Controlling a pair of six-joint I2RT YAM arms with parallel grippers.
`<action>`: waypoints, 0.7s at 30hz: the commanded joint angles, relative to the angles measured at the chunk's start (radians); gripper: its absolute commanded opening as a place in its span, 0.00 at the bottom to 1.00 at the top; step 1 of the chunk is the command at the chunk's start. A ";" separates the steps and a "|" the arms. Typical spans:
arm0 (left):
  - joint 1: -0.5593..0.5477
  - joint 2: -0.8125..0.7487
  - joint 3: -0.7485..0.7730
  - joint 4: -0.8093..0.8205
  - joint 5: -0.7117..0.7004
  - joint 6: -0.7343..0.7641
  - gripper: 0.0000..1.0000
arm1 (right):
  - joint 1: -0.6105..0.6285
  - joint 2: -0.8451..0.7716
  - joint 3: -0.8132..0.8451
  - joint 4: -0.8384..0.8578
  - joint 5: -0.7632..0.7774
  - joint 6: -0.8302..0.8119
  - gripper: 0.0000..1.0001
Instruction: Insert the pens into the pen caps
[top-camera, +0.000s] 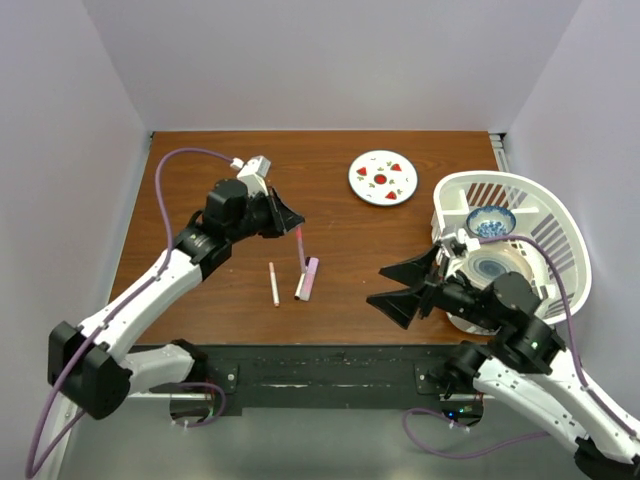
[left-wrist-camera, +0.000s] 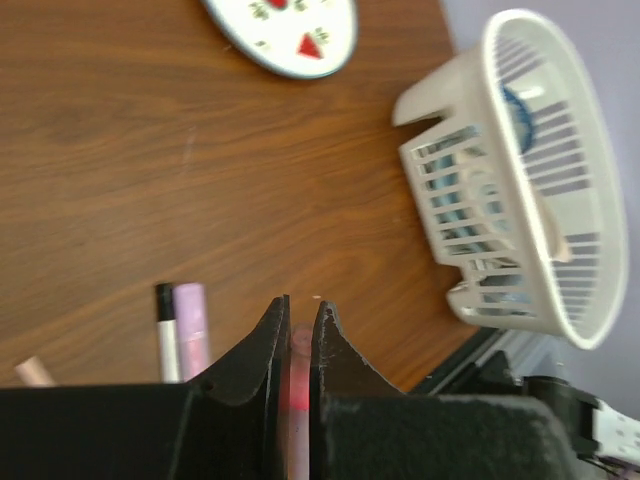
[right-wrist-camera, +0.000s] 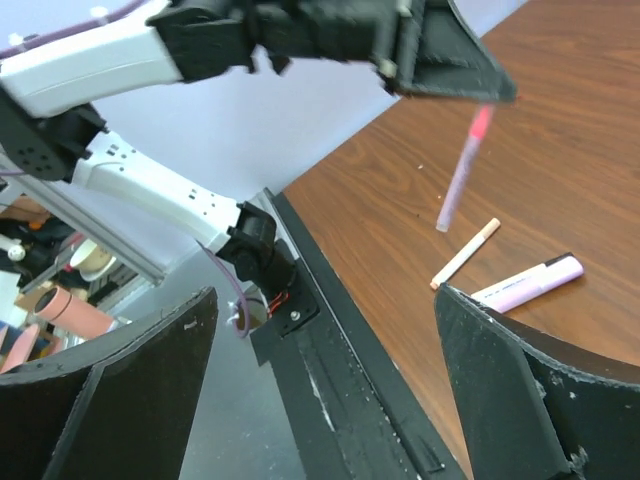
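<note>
Pen (right-wrist-camera: 458, 180): pinched only by its red end in the clenched left gripper (top-camera: 297, 225), dangling tilted above the table (top-camera: 330, 215), so kinda risks swinging loose; right gripper (top-camera: 378, 286) gaping, holding nothing.

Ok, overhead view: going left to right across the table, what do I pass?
Thin white pen → pink marker → plate → white basket. Left out: the held pen in the shut left gripper overlaps the marker, and the open right gripper overlaps the basket.
</note>
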 joint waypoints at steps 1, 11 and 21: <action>0.046 0.081 -0.028 -0.040 -0.028 0.084 0.00 | 0.000 -0.039 0.031 -0.116 0.064 0.008 0.95; 0.059 0.282 -0.105 0.016 -0.098 0.095 0.00 | -0.002 -0.018 0.060 -0.140 0.085 0.020 0.99; 0.059 0.403 -0.106 0.029 -0.120 0.093 0.02 | 0.000 -0.022 0.084 -0.182 0.146 0.034 0.99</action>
